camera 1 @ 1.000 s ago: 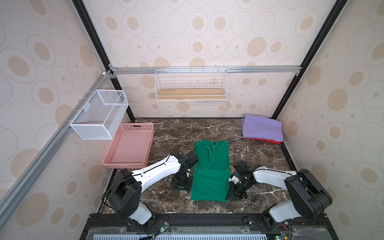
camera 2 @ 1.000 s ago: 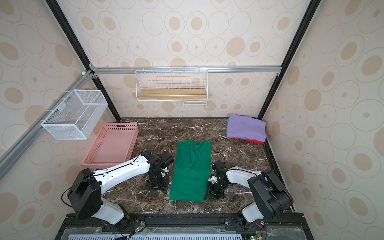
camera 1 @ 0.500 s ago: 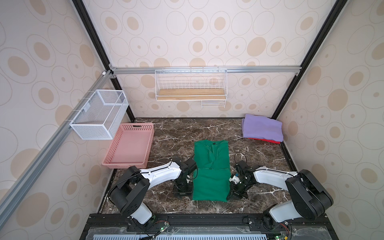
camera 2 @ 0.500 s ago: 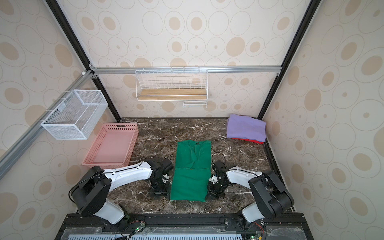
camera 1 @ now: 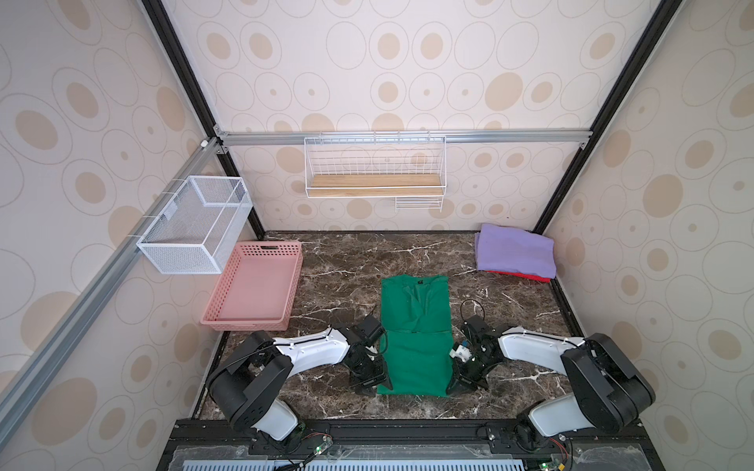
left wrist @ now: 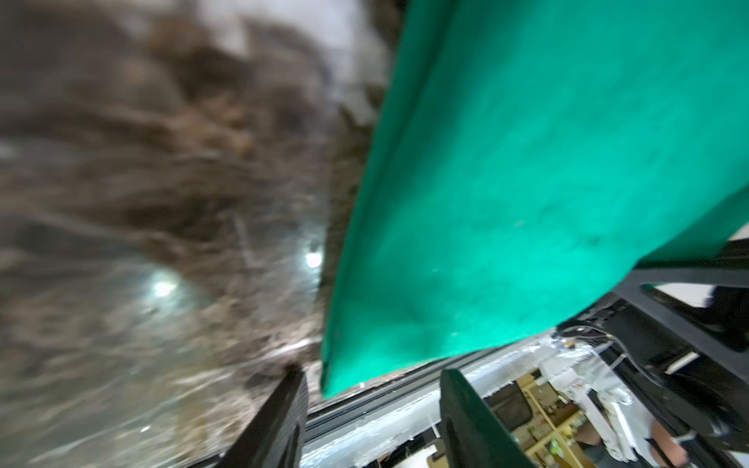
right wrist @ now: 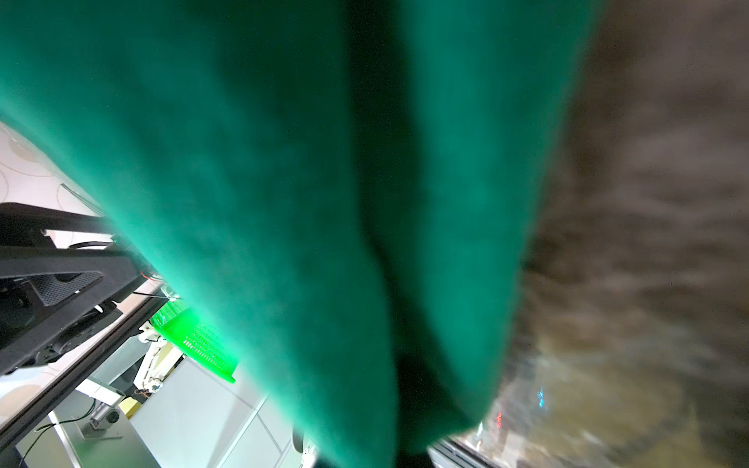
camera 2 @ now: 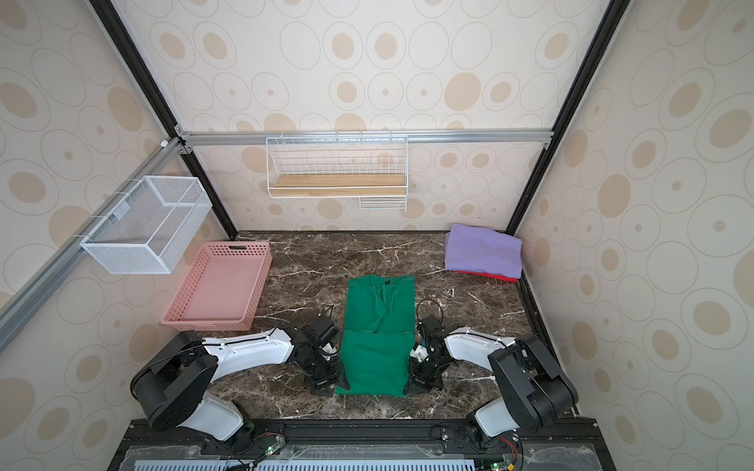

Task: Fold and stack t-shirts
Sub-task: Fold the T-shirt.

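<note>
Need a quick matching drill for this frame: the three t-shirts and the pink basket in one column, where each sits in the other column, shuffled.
Things:
1. green t-shirt
2. lavender t-shirt
3. red t-shirt
4. pink basket

Places:
a. far right corner, on top
b. left side
c. near centre, laid out long
d. far right corner, underneath another shirt, only an edge showing

Pairs: 1-c, 2-a, 3-d, 4-b

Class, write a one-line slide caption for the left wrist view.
Open fingers of the left gripper bracket a corner of the green t-shirt on the dark marble table.
</note>
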